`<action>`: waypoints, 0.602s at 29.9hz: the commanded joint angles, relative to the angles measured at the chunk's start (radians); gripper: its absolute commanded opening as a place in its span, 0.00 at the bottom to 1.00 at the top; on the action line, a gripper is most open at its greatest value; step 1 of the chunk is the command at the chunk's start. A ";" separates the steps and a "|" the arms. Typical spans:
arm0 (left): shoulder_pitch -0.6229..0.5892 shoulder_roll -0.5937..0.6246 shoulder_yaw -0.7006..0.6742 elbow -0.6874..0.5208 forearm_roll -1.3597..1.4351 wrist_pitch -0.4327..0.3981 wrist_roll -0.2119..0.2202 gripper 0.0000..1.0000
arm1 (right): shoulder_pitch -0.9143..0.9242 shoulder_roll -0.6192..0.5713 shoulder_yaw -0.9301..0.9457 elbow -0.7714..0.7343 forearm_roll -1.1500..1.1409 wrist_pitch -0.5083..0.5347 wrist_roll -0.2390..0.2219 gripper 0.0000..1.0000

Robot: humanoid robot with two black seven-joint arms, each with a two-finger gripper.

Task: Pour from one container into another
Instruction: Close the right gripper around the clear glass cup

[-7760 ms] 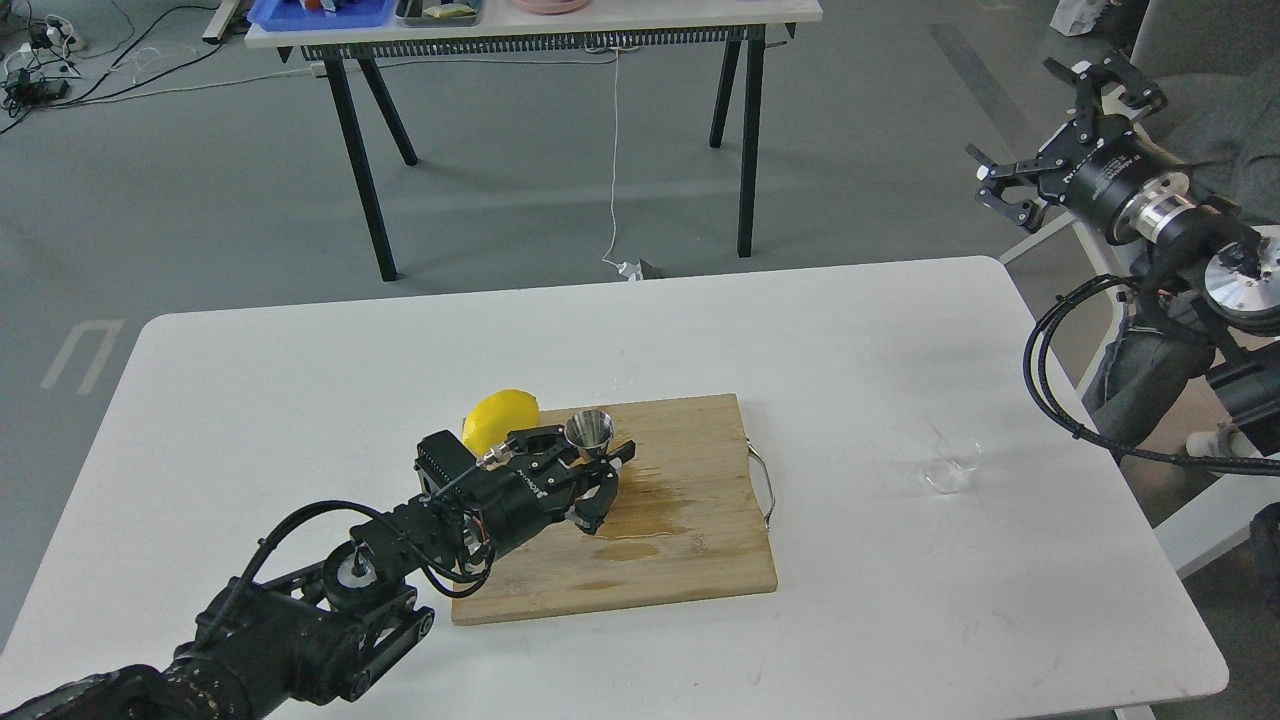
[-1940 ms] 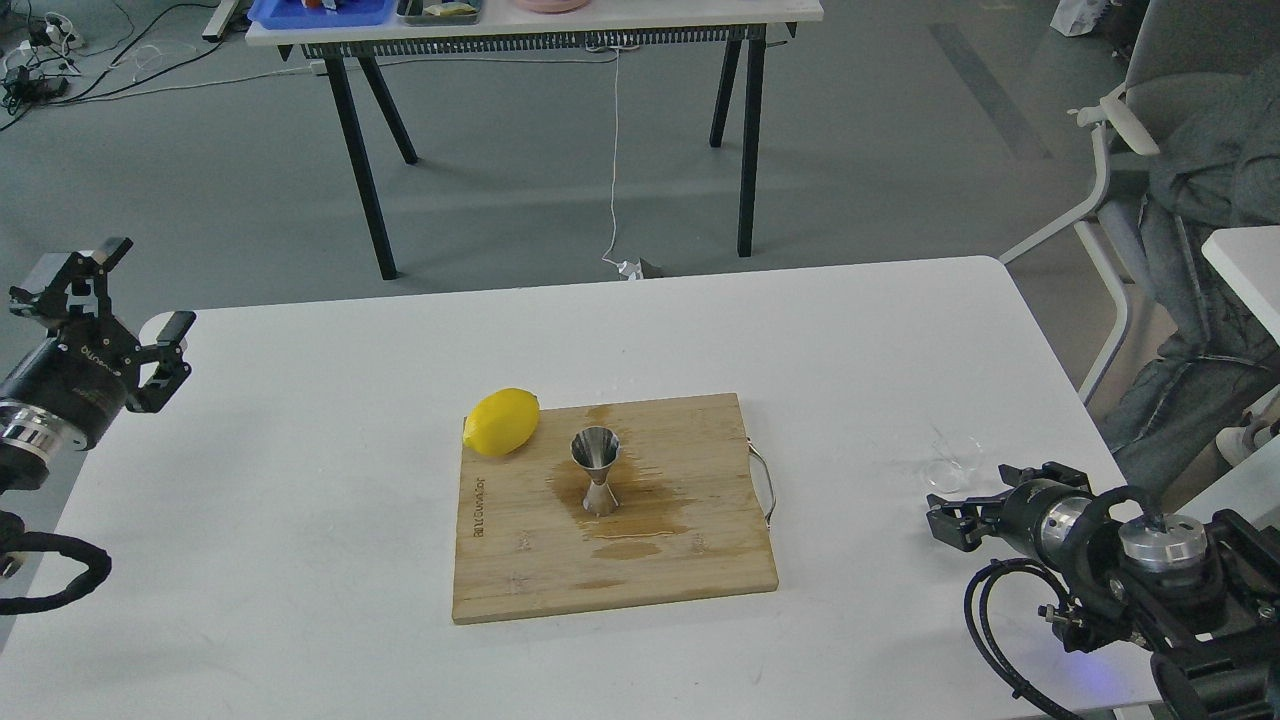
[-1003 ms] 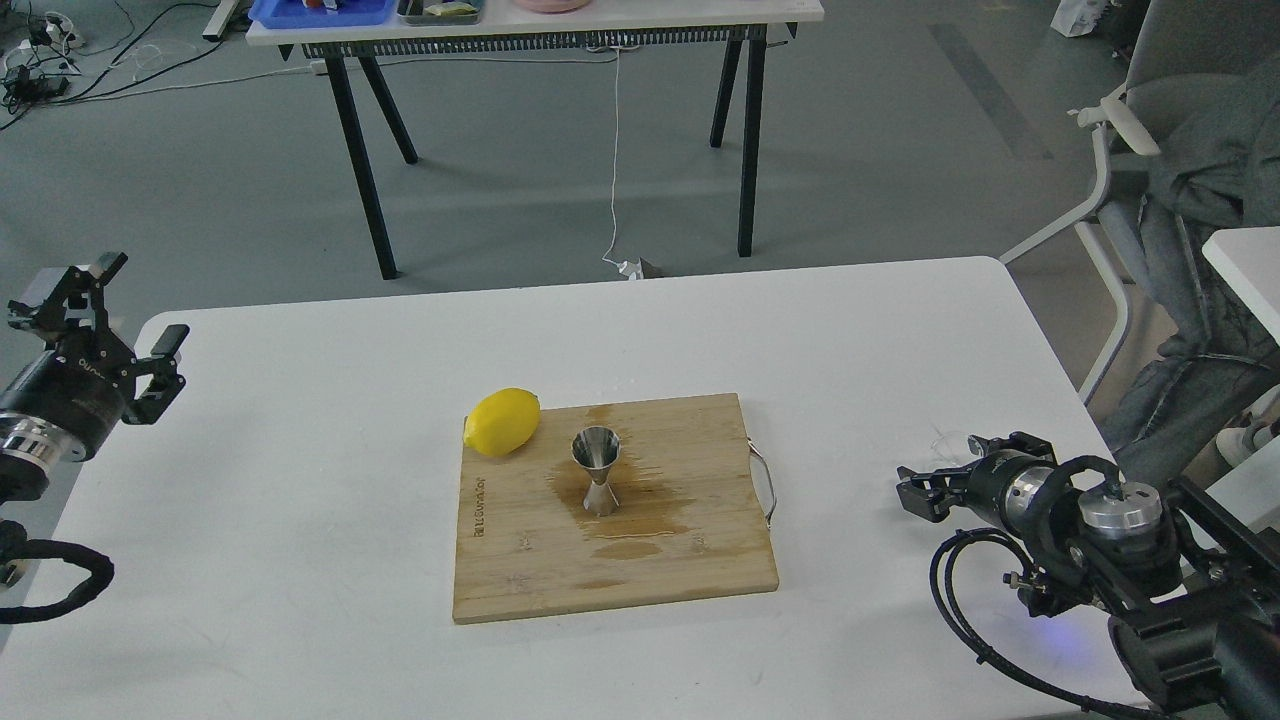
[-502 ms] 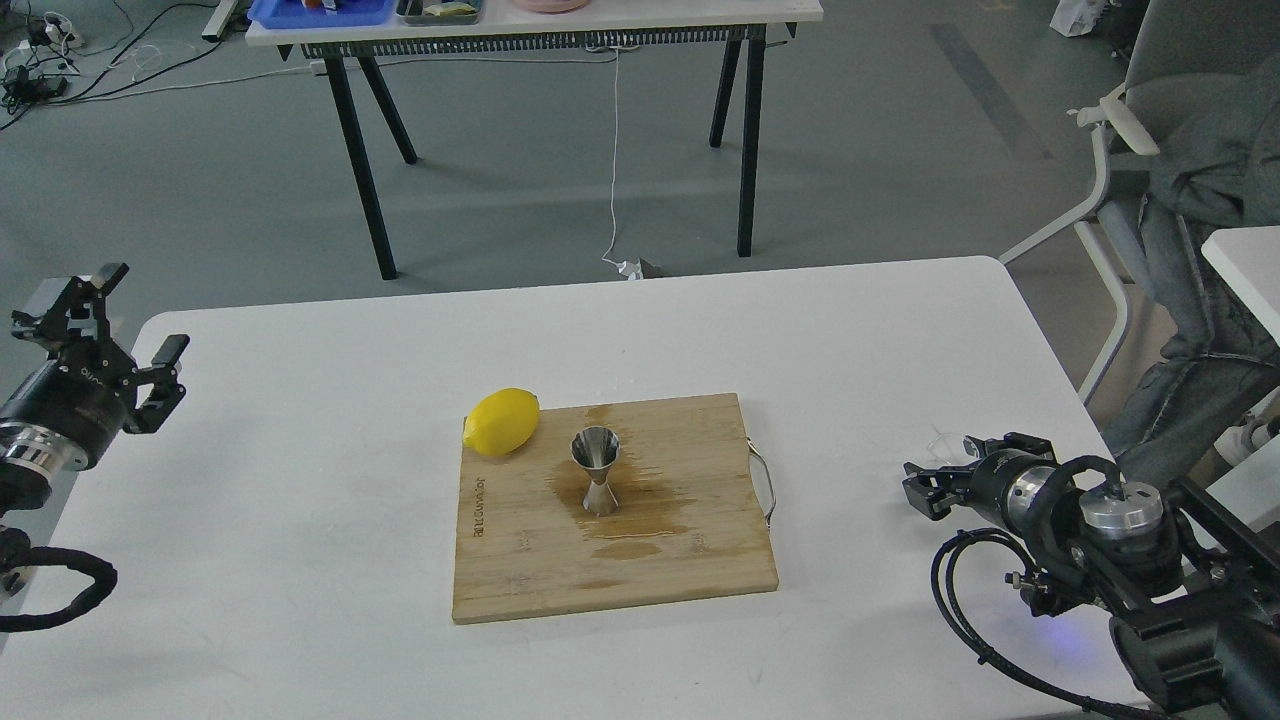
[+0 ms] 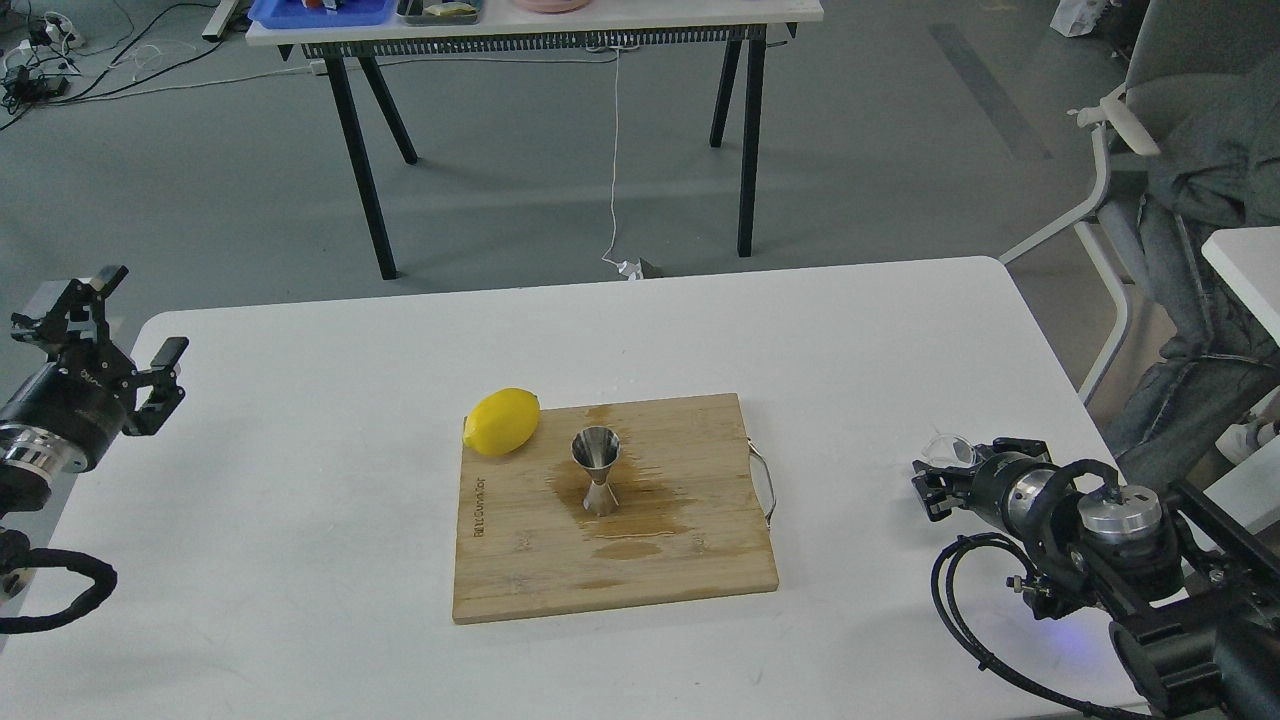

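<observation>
The steel hourglass jigger (image 5: 595, 470) stands upright on the wet wooden cutting board (image 5: 690, 570), mouth up. Near the table's right edge, only the far rim of the clear glass cup (image 5: 949, 450) shows. My right gripper (image 5: 968, 470) lies low on the table right at the cup, its dark fingers on either side of it. Whether they press on the glass is not visible. My left gripper (image 5: 122, 325) hovers off the table's left edge, open and empty, far from the board.
A yellow lemon (image 5: 502, 421) rests at the board's back left corner. A metal handle (image 5: 766, 485) sticks out of the board's right side. A brown spill darkens the wood around the jigger. A chair (image 5: 1150, 120) stands at the right, and another table (image 5: 530, 20) behind.
Over the longer span my left arm let go of the jigger and withdrew left, while my right arm came down to the cup. In the last second the right gripper shifted slightly right around it.
</observation>
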 commanded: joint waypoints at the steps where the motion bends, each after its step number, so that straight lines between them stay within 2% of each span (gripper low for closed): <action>1: 0.000 0.000 0.000 0.001 0.000 0.000 0.000 0.99 | -0.001 0.000 -0.001 -0.001 0.000 0.010 0.000 0.39; 11: 0.000 -0.002 0.000 0.014 -0.001 0.000 0.000 0.99 | -0.001 0.000 0.001 0.013 -0.001 0.031 0.000 0.35; 18: 0.000 -0.015 0.001 0.014 -0.001 0.000 0.000 0.99 | 0.073 -0.003 0.001 0.054 -0.050 0.059 -0.008 0.35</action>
